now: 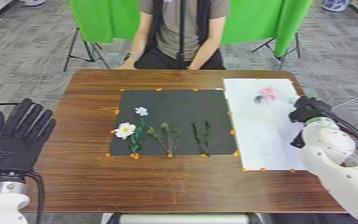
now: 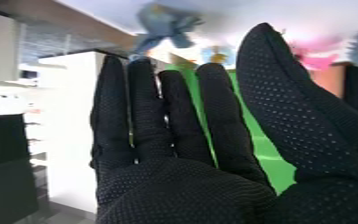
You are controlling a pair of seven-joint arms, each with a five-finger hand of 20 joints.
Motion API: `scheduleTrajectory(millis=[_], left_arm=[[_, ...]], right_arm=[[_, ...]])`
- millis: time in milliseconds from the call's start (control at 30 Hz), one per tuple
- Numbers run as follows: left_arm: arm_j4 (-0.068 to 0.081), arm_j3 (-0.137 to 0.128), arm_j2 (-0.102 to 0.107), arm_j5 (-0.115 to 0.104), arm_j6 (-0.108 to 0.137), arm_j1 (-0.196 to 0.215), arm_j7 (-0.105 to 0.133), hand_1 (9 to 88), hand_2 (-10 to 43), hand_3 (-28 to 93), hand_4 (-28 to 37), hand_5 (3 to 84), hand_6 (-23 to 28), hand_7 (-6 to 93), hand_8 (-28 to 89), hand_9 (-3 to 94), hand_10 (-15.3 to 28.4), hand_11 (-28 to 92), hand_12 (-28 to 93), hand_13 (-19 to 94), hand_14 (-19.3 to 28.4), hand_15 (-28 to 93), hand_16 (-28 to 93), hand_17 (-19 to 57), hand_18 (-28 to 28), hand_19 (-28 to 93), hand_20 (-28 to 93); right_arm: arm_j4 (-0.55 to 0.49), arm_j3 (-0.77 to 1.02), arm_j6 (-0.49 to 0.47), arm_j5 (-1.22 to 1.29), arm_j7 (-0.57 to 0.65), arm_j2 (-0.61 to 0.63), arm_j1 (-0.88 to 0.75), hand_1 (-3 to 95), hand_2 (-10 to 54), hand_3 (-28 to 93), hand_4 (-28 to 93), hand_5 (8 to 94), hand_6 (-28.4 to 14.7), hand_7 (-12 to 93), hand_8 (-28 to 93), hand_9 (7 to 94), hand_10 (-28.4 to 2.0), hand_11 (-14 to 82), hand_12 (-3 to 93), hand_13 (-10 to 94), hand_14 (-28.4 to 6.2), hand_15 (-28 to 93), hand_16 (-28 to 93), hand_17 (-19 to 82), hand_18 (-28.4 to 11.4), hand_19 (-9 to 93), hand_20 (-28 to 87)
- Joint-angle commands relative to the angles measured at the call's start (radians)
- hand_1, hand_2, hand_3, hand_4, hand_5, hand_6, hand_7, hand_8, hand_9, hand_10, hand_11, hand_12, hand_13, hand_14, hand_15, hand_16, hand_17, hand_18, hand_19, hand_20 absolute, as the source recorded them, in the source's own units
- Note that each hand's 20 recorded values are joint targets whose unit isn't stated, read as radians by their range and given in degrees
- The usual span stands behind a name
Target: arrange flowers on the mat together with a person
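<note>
Flowers [image 1: 125,131] lie spaced on the mat [image 1: 175,104], presumably for balance, the open right hand [image 1: 311,108] near the pink flower [image 1: 268,92], likely for picking, the open left hand [image 1: 15,136] aside.

The bench [image 1: 158,187] was finished in smooth, slightly glossy brown wood. A matt surface was shown by the dark mat [image 1: 171,107]. The right hand [image 1: 310,109] was covered in rough, dotted fabric; soft cloth was seen in the green curtain [image 1: 104,22].
</note>
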Motion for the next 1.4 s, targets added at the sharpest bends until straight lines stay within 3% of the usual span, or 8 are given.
scheduleTrajectory(millis=[33,167,267,400,600,1000,1200,1400], left_arm=[[-0.002,-0.001,-0.006,-0.008,0.013,0.025,-0.007,23.8,12.4,68,-28.3,40.0,7.0,10.2,-9,33.0,13.1,14,7,22,13.7,22,-5,-5.2,10.9,27,10],[-0.001,0.001,-0.005,-0.011,0.019,0.022,-0.007,23.8,12.3,68,-28.3,40.1,7.1,10.2,-9,33.0,13.1,13,7,22,13.8,22,-5,-5.2,10.9,27,10],[-0.003,0.001,-0.008,-0.010,0.021,0.023,-0.009,23.7,12.3,68,-28.3,40.2,7.1,10.1,-9,33.0,13.1,14,7,22,13.8,22,-5,-5.2,10.9,27,10],[-0.008,0.009,-0.005,-0.030,0.052,0.017,0.003,23.6,12.3,69,-28.3,40.3,7.1,10.3,-9,33.2,13.2,14,7,22,13.8,23,-5,-5.3,11.0,28,10],[-0.010,0.007,-0.006,-0.035,0.055,0.022,0.010,23.6,12.4,69,-28.3,41.0,7.4,10.5,-9,33.5,13.4,14,7,23,14.0,23,-5,-5.3,11.0,28,10],[-0.006,0.010,0.004,-0.039,0.067,0.014,0.002,23.7,12.4,69,-28.3,41.3,7.6,10.5,-9,33.5,13.3,14,7,23,14.0,24,-6,-5.2,11.0,28,10],[-0.001,0.014,0.014,-0.040,0.065,0.007,-0.003,23.7,12.4,69,-28.3,41.3,7.6,10.5,-9,33.5,13.3,14,7,23,14.0,24,-6,-5.2,11.0,28,10],[0.008,0.025,0.018,-0.036,0.058,-0.009,-0.015,23.8,12.5,69,-28.3,41.2,7.5,10.5,-9,33.4,13.2,14,7,23,13.9,24,-6,-5.2,11.0,28,10]], right_arm=[[0.006,0.044,-0.068,0.049,0.033,-0.009,-0.026,45.2,-9.5,81,-26,43.3,-2.6,17,-13,41.4,-15.7,8.7,14.9,33,-14.4,27,13,17,-17.6,56,10],[0.007,0.042,-0.086,0.044,0.026,-0.012,-0.034,46.5,-9.5,80,-25,44.4,-2.5,17,-12,43.7,-15.6,10.6,15.9,35,-13.8,29,14,18,-18.0,59,10],[0.010,0.028,-0.063,0.033,0.026,-0.014,-0.033,50.3,-9.5,79,-27,48.8,-1.2,20,-13,50.7,-14.2,17.3,19.0,44,-12.0,44,19,20,-19.1,67,16],[0.028,-0.003,0.003,0.034,0.044,-0.017,-0.027,56.9,-9.5,70,-28,53.3,-0.3,23,-14,54.7,-13.1,28.2,24.3,48,-9.5,56,35,23,-18.9,69,24],[0.035,-0.027,0.087,0.000,0.031,-0.009,-0.042,63.4,-9.5,58,-28,59.9,0.8,40,-3,68.4,-9.7,21.5,47.9,56,-8.2,59,44,25,-18.6,68,29],[-0.139,-0.075,0.308,-0.164,0.000,0.004,-0.011,62.1,-9.5,64,-28,64.4,1.1,47,1,73.8,-9.5,22.4,51.9,60,-6.8,57,47,27,-19.0,70,31],[-0.249,-0.177,0.261,-0.080,-0.145,-0.037,0.094,61.9,-9.5,65,-28,64.3,1.0,46,1,73.6,-9.6,21.7,51.9,60,-6.6,56,48,27,-18.7,70,31],[-0.232,-0.343,0.247,-0.057,-0.201,-0.164,0.241,61.6,-9.5,65,-28,63.9,1.1,46,1,73.7,-9.5,21.0,51.9,59,-6.5,56,49,26,-18.4,69,31]])
